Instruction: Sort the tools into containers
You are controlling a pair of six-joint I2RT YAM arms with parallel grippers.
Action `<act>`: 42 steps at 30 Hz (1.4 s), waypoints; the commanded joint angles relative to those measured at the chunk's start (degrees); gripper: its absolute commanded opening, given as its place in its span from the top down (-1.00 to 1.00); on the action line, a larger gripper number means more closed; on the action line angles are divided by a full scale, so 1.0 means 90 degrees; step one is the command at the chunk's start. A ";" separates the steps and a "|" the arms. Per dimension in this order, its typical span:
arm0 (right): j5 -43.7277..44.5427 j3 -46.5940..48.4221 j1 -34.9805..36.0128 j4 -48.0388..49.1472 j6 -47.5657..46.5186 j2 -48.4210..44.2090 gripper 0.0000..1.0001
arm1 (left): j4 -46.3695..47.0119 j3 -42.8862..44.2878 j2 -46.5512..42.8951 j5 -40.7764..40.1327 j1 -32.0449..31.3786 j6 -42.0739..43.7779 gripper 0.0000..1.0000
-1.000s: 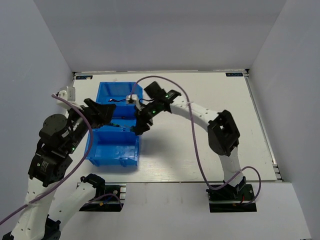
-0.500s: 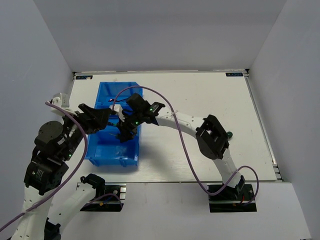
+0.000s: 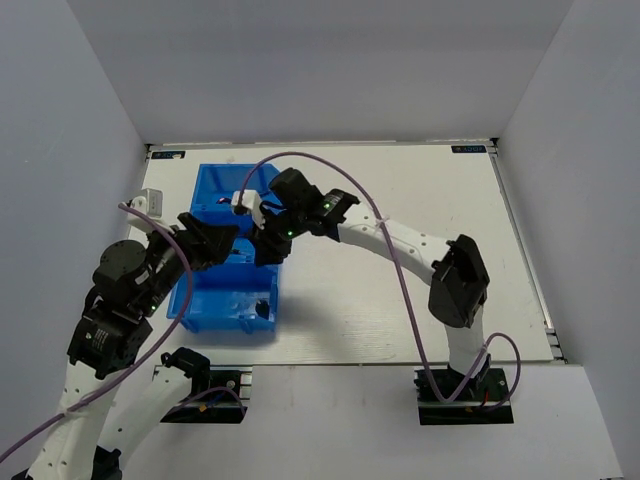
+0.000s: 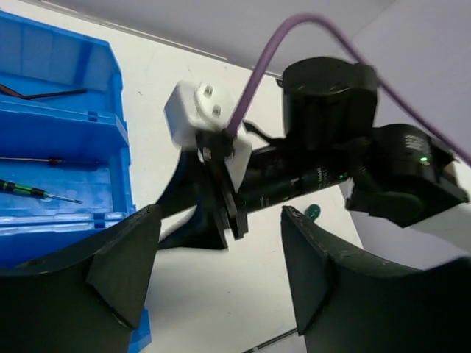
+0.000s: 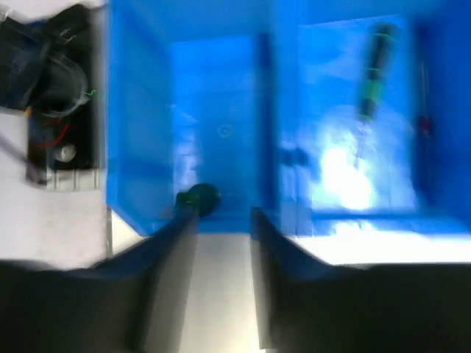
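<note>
While both hang over the blue bin, I see left gripper spread wide, right gripper parted, empty; white table beneath them, grey walls around.

Readable text, brands, numbers: none.
Markings on the table, both along its far edge:
- far-left sticker: small, blue, with pale print too small to read.
- far-right sticker: small, blue, with pale print that is also too small to read.
</note>
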 commanded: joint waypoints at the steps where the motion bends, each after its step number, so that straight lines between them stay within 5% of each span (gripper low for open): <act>1: 0.1511 0.0453 -0.0060 -0.0765 -0.0089 -0.0345 0.28 | 0.0218 -0.0008 -0.0106 0.0229 0.0041 -0.0007 -0.46; 2: 0.2913 0.0667 -0.0109 -0.0864 0.0241 -0.0355 0.73 | 0.0218 -0.0008 -0.0106 0.0229 0.0041 0.0051 -0.38; 3: 0.3671 0.0873 -0.0419 -0.1271 0.0495 -0.0336 1.00 | 0.0131 -0.0076 -0.0048 0.0288 0.0041 0.0052 -0.05; 4: 0.4994 0.1029 -0.0586 -0.1817 0.0604 -0.0268 1.00 | 0.0130 -0.0077 0.0011 0.0375 0.0041 0.0052 0.26; 6: 0.5192 0.1089 -0.1382 -0.2502 0.1099 -0.0131 1.00 | 0.0061 -0.0339 0.0117 0.0696 0.0041 0.0052 1.00; 7: 0.5193 0.0915 -0.1582 -0.3589 0.1268 -0.0092 1.00 | 0.0061 -0.0447 0.0177 0.0843 0.0041 -0.0006 1.00; 10: 0.4920 -0.0514 -0.2597 -0.3863 0.1582 -0.0744 1.00 | 0.0392 -0.0925 0.0255 0.1351 0.0041 -0.0075 1.00; 11: 0.4881 -0.0638 -0.2745 -0.3931 0.1756 -0.0861 0.76 | 0.0645 -0.1120 0.0255 0.1517 0.0041 -0.0133 1.00; 12: 0.4813 -0.0736 -0.2930 -0.3999 0.1893 -0.1085 0.02 | 0.0725 -0.1189 0.0255 0.1519 0.0041 -0.0133 0.89; 15: 0.4413 -0.0990 -0.3916 -0.4224 0.2216 -0.1311 -0.41 | 0.0930 -0.1278 0.0324 0.1577 -0.0028 -0.0133 0.29; 16: 0.4353 -0.1049 -0.4402 -0.4215 0.2362 -0.1351 -0.41 | 0.0931 -0.1278 0.0391 0.1577 -0.0028 -0.0133 0.08; 18: 0.4265 -0.1429 -0.4746 -0.4186 0.2509 -0.1497 -0.41 | 0.1076 -0.1278 0.0469 0.1665 -0.0028 -0.0133 0.05; 24: 0.3777 -0.2669 -0.5217 -0.3602 0.2802 -0.1936 -0.44 | 0.1145 -0.1278 0.0617 0.1782 -0.0028 -0.0251 0.05; 32: 0.4304 -0.4259 -0.5802 -0.2625 0.3105 -0.2278 -0.21 | 0.1077 -0.1219 0.0744 0.1782 -0.0028 -0.0251 0.05; 42: 0.3747 -0.4516 -0.6399 -0.1755 0.3496 -0.1919 -0.27 | 0.1438 -0.1219 0.1163 0.2026 -0.0086 -0.0309 0.05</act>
